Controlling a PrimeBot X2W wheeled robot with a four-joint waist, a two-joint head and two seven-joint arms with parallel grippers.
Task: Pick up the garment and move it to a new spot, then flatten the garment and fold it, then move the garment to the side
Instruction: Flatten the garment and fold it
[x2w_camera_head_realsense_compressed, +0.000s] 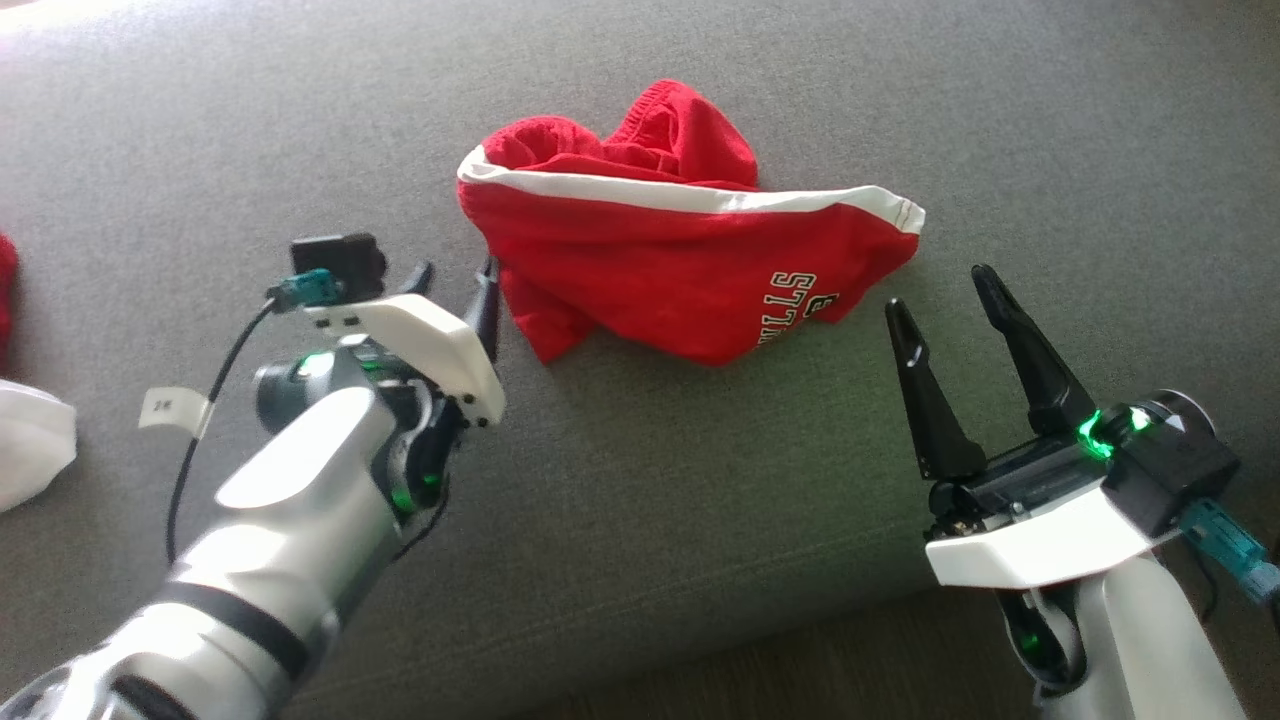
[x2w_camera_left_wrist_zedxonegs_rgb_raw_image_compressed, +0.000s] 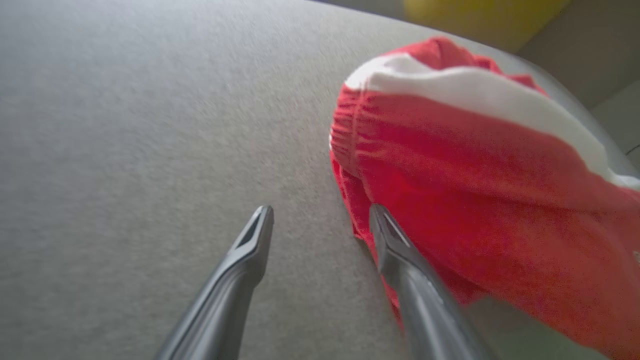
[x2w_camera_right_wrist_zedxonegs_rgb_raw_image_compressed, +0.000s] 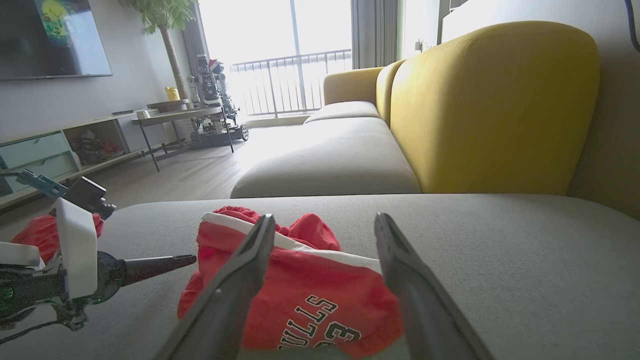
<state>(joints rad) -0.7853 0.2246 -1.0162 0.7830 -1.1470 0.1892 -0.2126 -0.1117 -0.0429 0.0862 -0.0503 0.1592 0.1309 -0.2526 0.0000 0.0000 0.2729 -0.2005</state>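
Two dark fingers of the left gripper (x2w_camera_head_realsense_compressed: 458, 270) stand well apart at the left, low over the grey sofa cushion (x2w_camera_head_realsense_compressed: 700, 500). One fingertip sits right at the near-left edge of the garment (x2w_camera_head_realsense_compressed: 660, 260); whether it touches cannot be told. The red garment, with a white band and white lettering, lies crumpled mid-cushion. At the right, the right gripper (x2w_camera_head_realsense_compressed: 938, 290) hovers just beside it, fingers spread, holding nothing.
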